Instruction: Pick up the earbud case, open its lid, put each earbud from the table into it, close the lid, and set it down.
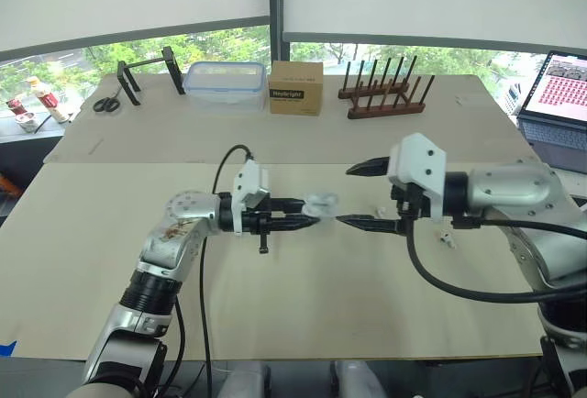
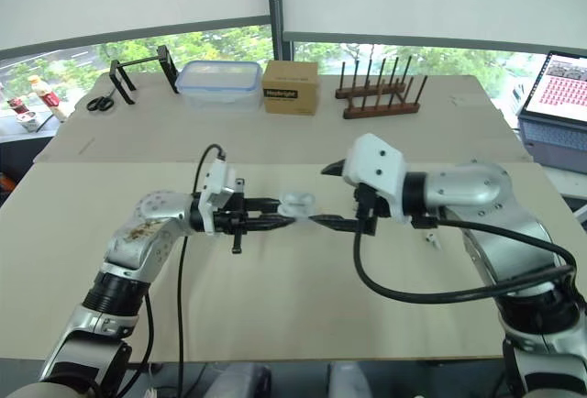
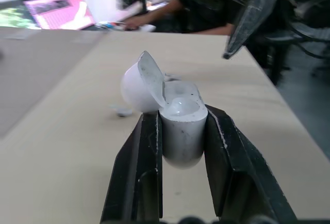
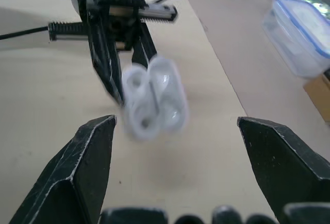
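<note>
Over the wide beige table [image 1: 303,306], we hold our right gripper [image 1: 345,195] spread open facing our left gripper [image 1: 312,213], clamped on the glossy white earbud case [image 1: 320,204], lid up so the 2 small white earbuds [image 1: 446,239] lying near our right arm can go in.

left hand [image 1: 315,220] clamped, right hand [image 1: 345,196] spread wide

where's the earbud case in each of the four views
Left eye view: earbud case mid-picture, above the table.
Right eye view: earbud case just left of centre.
Left wrist view: earbud case mid-picture, lid open.
Right wrist view: earbud case mid-picture, lid open.
Shared landmark: the left gripper, its jaws clamped on the case.
</note>
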